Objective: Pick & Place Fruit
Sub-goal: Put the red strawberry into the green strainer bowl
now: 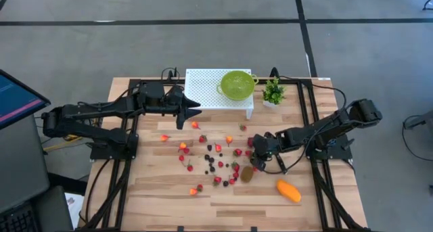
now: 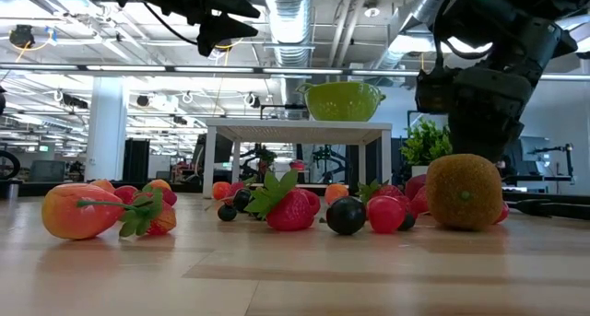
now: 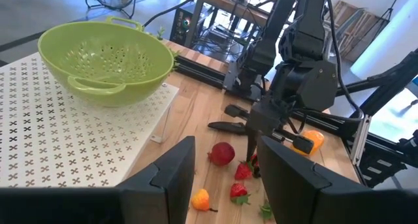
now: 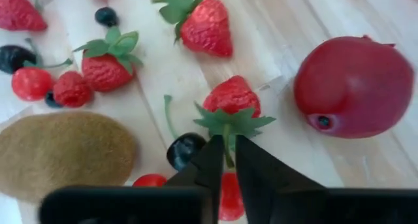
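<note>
Right claw [image 4: 225, 160] pinching strawberry [image 4: 230, 101] stem, kiwi [image 4: 62, 145] beside

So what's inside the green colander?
The colander on the white stand looks empty in the left wrist view: only perforated wall shows. Its near rim hides part of the bottom.

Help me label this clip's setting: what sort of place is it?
Probably an open robotics lab or workshop: exposed ceiling ducts, a wooden table with fruit, and a monitor beside it.
</note>
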Tool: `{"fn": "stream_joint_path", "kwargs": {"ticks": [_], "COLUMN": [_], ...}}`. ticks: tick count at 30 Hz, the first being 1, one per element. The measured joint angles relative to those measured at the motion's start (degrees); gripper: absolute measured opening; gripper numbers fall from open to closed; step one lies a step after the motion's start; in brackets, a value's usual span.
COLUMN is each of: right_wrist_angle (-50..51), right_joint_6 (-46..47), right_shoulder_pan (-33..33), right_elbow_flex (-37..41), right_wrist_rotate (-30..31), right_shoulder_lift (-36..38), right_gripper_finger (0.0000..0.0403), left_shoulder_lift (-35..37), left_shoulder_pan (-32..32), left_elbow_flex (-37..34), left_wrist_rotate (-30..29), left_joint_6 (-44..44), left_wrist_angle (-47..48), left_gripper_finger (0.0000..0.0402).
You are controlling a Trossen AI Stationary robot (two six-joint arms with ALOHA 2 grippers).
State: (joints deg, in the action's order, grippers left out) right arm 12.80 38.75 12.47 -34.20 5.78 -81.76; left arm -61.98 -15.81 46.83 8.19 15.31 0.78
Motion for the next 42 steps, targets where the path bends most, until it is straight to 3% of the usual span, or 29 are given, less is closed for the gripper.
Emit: {"fn": "stream_joint_path", "kwargs": {"ticks": [3, 22, 32, 42], "right_wrist_angle": [0.0, -6.7, -1.1, 4.3], "right_joint_6": [-0.2, -3.6, -18.0, -36.9], "right_shoulder_pan": [0.0, -1.0, -6.2, -19.2], "right_elbow_flex": [0.0, -1.1, -11.0, -24.3], "right_wrist_rotate": [-0.6, -1.4, -1.7, -1.6], "right_shoulder_lift": [0.0, 0.0, 3.4, 7.7], "right_gripper_finger": [0.0006, 0.0001, 0.0000, 0.0000], "left_shoulder_lift": [0.0, 0.0, 0.0, 0.0], "left_shoulder_pan": [0.0, 0.0, 0.0, 0.0], "left_elbow_flex": [0.0, 0.0, 0.0, 0.0], "left_wrist_rotate": [0.0, 0.0, 0.0, 0.0], "left_joint_6": [0.0, 0.0, 0.0, 0.0], "left_wrist_angle": [0.0, -0.4, -0.9, -1.4], "left_gripper_finger": [0.0159, 0.0159, 0.0159, 0.0159]}}
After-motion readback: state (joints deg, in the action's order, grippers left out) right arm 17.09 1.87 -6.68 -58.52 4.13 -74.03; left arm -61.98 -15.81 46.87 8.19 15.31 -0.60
